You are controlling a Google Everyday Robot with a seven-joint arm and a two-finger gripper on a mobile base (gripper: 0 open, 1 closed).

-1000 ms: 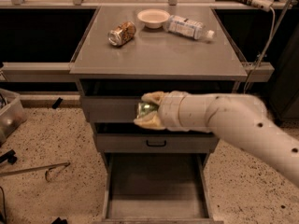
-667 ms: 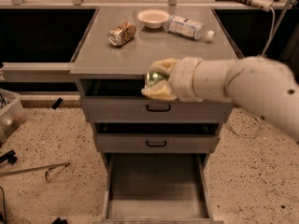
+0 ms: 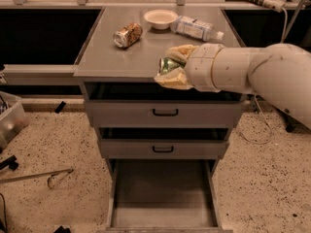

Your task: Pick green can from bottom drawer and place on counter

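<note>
My gripper [image 3: 170,67] is shut on the green can [image 3: 167,64], with one tan finger [image 3: 181,51] above it and one below. It holds the can over the front edge of the counter [image 3: 112,57], right of the middle. The can's silvery end faces left. The bottom drawer [image 3: 163,195] is pulled open below, and its grey floor is bare.
On the counter lie a tan-orange patterned can [image 3: 128,35] on its side, a white bowl [image 3: 161,18] and a clear plastic bottle [image 3: 197,29]. Two shallower drawers with black handles [image 3: 164,113] sit slightly open. A grey bin [image 3: 9,120] and a metal rod [image 3: 36,176] are on the speckled floor, left.
My gripper has risen with the green can from in front of the upper drawers to the counter's front edge.
</note>
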